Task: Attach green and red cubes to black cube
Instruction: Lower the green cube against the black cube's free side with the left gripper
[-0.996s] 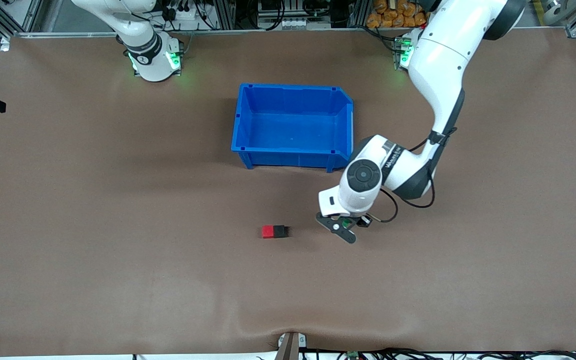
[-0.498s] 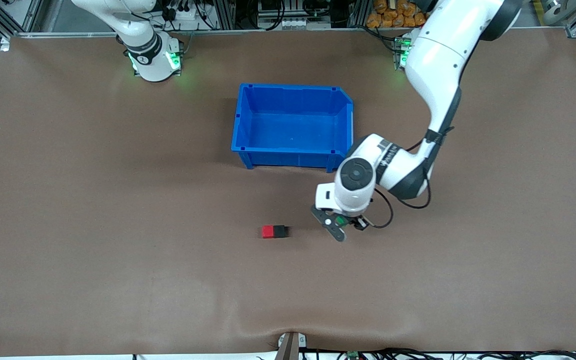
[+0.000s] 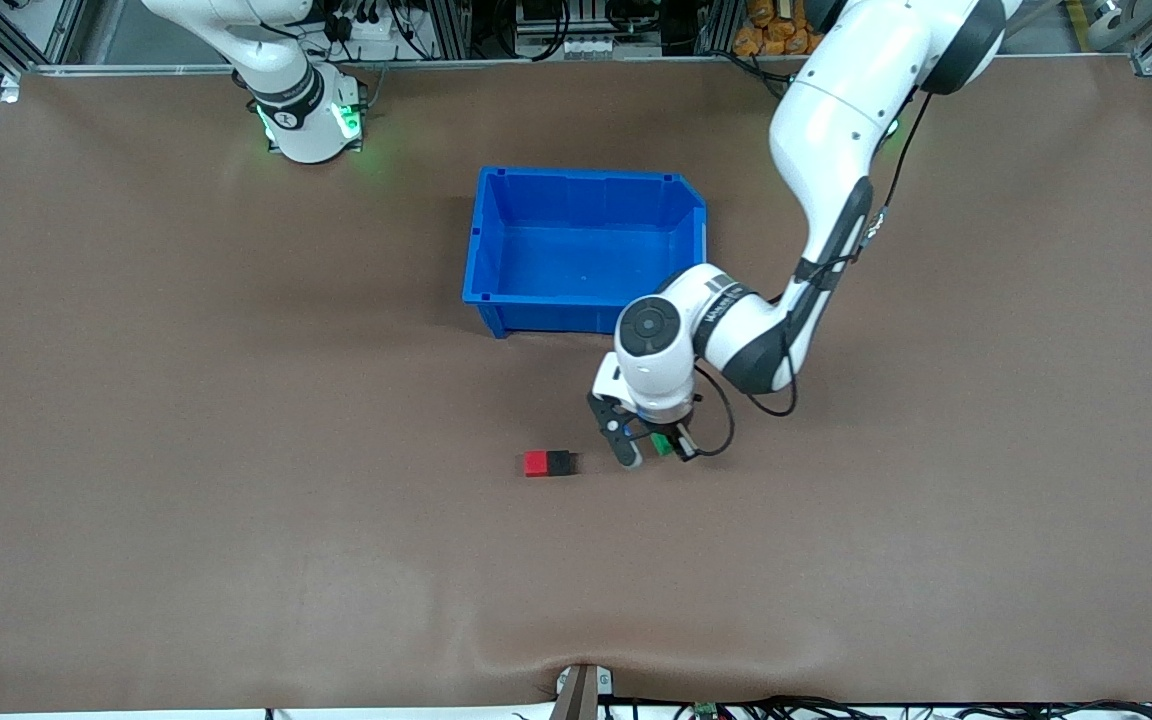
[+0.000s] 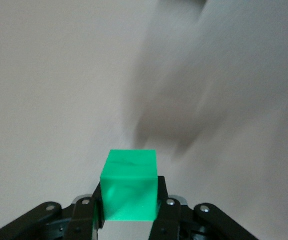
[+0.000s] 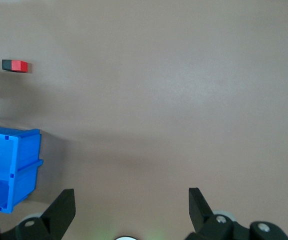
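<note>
A red cube [image 3: 536,463] and a black cube [image 3: 560,462] lie joined side by side on the brown table, nearer to the front camera than the blue bin. They also show small in the right wrist view, the red cube [image 5: 19,66] beside the black cube [image 5: 7,64]. My left gripper [image 3: 654,449] is shut on a green cube [image 3: 662,445] and holds it just above the table about a hand's width from the black cube, toward the left arm's end. The left wrist view shows the green cube [image 4: 129,185] between the fingers. My right gripper [image 5: 131,207] is open and empty, high over the table.
An empty blue bin [image 3: 489,240] stands at the table's middle, farther from the front camera than the cubes; its corner shows in the right wrist view [image 5: 13,170]. The right arm waits, folded up near its base [image 3: 306,120].
My left gripper has moved with the green cube toward the red and black pair, but is still about a hand's width from the black cube. The cubes on the table have not moved.
</note>
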`<state>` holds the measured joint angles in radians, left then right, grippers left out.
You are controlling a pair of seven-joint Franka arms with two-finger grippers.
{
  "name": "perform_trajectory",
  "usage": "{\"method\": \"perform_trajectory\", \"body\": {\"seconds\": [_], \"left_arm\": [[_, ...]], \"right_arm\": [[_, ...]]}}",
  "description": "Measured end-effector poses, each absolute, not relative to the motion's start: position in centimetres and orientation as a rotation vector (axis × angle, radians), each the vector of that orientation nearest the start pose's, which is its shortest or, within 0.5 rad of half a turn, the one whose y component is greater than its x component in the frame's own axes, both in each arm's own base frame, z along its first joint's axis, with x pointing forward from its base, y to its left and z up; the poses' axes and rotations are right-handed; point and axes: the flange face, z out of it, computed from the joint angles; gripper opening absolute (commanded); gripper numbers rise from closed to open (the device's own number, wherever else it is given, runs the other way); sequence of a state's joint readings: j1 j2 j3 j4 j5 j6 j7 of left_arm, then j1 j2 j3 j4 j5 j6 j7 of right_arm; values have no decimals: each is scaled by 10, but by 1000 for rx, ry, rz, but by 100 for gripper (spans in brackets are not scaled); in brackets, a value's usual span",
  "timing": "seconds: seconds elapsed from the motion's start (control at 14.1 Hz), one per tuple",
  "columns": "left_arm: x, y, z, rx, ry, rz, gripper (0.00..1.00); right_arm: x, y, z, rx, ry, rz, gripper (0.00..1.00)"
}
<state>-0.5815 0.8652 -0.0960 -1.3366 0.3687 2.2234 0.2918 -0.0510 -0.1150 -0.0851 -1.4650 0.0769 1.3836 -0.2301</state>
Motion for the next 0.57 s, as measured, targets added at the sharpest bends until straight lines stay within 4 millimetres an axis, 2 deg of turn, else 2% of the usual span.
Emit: {"method": "perform_trajectory", "body": {"seconds": [0.14,0.28,0.43,0.57], "left_arm": [[585,-474,207,-2456,1622,-183,0],[575,-490,204,-2456,1639,-226,0],[575,-495,196,-2460,1656,-286,0],[577,-496,178,-2465,1671,-337,0]], "right_arm": [[489,-60,720,-3061,-167,-100,100],[490,-60,720,-3062,-166,-105,100],[491,-60,718,-3065,-164,-99,100],[494,-62,711,-3079,-160,-75,100]]}}
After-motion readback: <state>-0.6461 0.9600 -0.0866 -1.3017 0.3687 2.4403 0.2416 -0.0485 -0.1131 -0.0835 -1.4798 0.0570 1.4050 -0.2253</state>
